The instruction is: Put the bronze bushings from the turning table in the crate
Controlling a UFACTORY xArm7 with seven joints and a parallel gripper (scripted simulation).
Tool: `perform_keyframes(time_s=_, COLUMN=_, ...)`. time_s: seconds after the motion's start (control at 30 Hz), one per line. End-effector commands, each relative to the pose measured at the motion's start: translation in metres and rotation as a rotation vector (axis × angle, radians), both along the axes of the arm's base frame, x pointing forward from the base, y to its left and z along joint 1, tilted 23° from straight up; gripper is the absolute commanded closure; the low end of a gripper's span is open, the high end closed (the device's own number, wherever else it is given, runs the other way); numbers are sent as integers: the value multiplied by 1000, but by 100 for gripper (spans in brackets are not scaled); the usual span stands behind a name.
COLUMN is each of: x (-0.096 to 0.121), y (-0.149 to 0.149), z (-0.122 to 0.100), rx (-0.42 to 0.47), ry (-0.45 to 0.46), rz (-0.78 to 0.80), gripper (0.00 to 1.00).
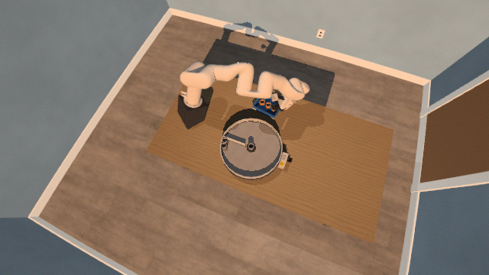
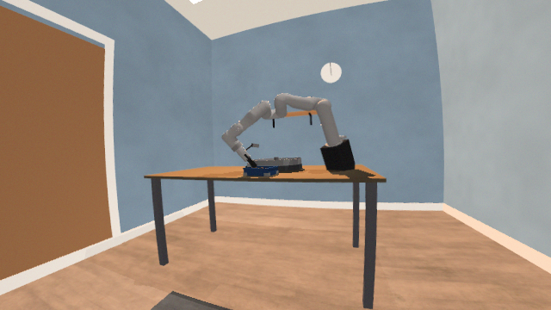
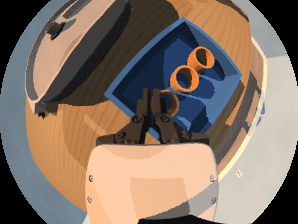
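The blue crate [image 1: 264, 112] [image 2: 259, 171] [image 3: 237, 76] stands beside the round grey turning table [image 1: 256, 162] [image 3: 42, 70]. Two bronze bushings, one [image 3: 184, 78] and another [image 3: 201, 58], lie in the crate, side by side. My gripper [image 1: 275, 108] [image 2: 255, 165] [image 3: 151, 96] is low over the crate's near corner in the wrist view. It is shut on a third bronze bushing [image 3: 174, 103] by its wall, one finger seemingly inside the ring. That wall is hidden by the finger. Steel bushings [image 1: 225, 143] sit at the turning table's left edge. No bronze bushing shows on the turning table.
A fixed bar [image 1: 236, 140] crosses the turning table from its hub [image 1: 250, 147] to the left rim. A small control box [image 1: 283, 160] is at the turning table's right side. The arm's dark base [image 1: 192, 112] stands at the wooden table's left end.
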State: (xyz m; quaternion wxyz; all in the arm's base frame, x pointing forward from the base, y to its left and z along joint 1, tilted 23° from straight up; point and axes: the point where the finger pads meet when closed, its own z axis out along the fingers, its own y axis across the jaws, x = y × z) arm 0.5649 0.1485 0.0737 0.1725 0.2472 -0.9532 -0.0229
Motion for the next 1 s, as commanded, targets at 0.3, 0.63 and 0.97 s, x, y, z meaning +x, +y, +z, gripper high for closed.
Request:
perform_keyframes(time_s=0.3, x=2, y=0, z=0, rx=1, ry=-4, rz=-1, gripper=100)
perform_keyframes(time_s=0.63, x=2, y=0, z=0, rx=1, ry=-4, rz=-1, gripper=100)
perform_keyframes(time_s=0.97, x=2, y=0, z=0, rx=1, ry=-4, rz=-1, gripper=89)
